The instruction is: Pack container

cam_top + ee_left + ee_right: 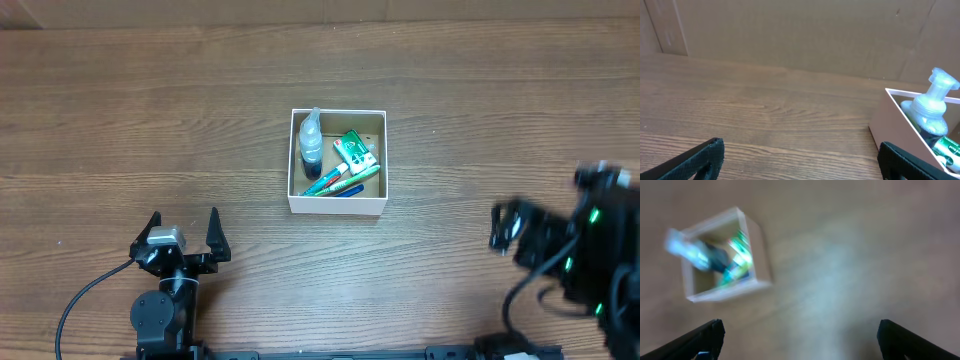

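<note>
The container, a small square white-walled box with a brown inside, stands at the table's middle. It holds a clear pump bottle, a green packet and toothbrushes. The left wrist view shows its near wall and the bottle at far right. The right wrist view shows the container blurred at upper left. My left gripper is open and empty near the front left, well short of the container. My right gripper is open and empty at the far right, blurred.
A cardboard wall closes off the back of the table. The left arm's cable loops at the front left.
</note>
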You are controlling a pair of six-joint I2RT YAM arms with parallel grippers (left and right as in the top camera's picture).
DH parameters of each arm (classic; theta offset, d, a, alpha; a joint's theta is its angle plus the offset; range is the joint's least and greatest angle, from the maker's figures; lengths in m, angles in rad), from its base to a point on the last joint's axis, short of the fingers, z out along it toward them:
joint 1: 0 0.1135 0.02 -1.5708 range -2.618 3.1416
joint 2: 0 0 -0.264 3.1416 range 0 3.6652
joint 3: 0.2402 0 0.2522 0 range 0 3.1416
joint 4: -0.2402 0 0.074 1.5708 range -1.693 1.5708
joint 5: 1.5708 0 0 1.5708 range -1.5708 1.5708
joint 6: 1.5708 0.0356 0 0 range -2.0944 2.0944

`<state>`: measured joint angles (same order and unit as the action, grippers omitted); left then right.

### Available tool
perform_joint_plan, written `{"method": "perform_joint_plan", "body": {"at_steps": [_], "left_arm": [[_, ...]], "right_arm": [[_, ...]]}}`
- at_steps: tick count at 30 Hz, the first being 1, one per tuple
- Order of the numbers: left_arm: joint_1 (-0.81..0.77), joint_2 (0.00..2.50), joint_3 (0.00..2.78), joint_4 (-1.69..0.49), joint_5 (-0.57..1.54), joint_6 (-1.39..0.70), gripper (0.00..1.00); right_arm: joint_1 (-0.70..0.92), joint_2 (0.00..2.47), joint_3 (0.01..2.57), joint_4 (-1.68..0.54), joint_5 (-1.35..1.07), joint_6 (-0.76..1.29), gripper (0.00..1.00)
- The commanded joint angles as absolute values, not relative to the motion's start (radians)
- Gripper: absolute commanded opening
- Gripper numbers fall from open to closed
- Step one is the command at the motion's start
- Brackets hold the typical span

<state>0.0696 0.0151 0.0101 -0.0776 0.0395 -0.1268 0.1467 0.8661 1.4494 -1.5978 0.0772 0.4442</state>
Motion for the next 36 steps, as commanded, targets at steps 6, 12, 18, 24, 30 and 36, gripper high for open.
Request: {"method": "perform_joint_plan", "body": {"at_steps": [6,12,18,24,30,36], "left_arm": [[0.067,0.004,0.005,-0.077,0.026,-0.111,1.0],[0.067,0.004,0.005,-0.077,0.026,-0.111,1.0],[0.067,0.004,0.005,-0.077,0.026,-0.111,1.0],[0.067,0.004,0.005,-0.077,0.026,-0.111,1.0],[0.067,0.004,0.005,-0.077,0.026,-0.111,1.0],[0.067,0.004,0.005,-0.077,0.026,-0.112,1.0]], "right_arm": [[0.099,0.644,1.211,-1.498,0.043,0.467,1.0],[0.086,0.585,1.192,-1.192,0.036,0.382,1.0],[0.053,0.479,0.979,-0.794,-0.025,0.178,1.0],[0.05,0.303,0.585,-0.379,-0.094,0.149,1.0],[0.051,0.199,0.31,-0.13,-0.159,0.149,1.0],[0.05,0.138,0.196,-0.114,-0.084,0.148,1.0]]}}
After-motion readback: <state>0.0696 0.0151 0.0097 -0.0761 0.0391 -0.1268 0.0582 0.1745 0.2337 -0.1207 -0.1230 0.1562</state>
